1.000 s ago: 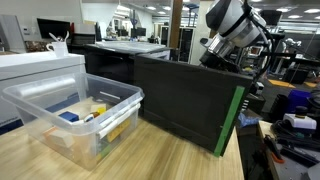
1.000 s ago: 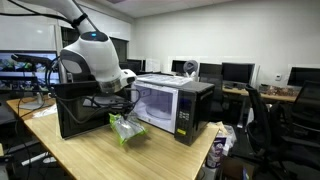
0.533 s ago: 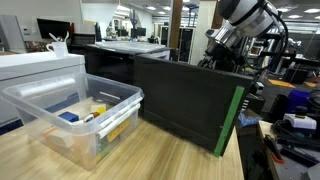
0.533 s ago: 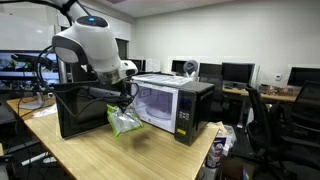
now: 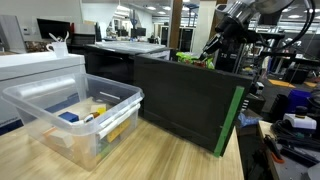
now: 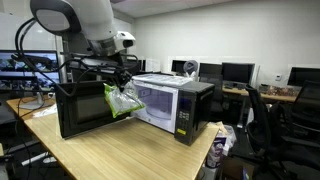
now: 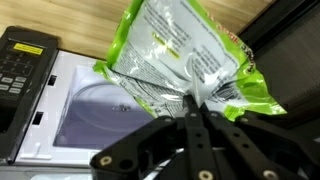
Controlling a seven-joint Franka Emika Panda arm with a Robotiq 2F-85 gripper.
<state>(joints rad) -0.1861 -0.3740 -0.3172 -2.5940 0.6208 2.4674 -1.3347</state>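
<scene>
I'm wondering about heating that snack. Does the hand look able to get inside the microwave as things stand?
Probably. The microwave door looks open, showing the inside, and the hand is shut on the green bag, which hangs in the air in front of it.

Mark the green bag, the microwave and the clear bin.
green bag point(image 6: 122, 100), in an exterior view, middle of the pack.
microwave point(image 6: 165, 105), in an exterior view, door window.
clear bin point(image 5: 48, 128), in an exterior view, front wall.
</scene>
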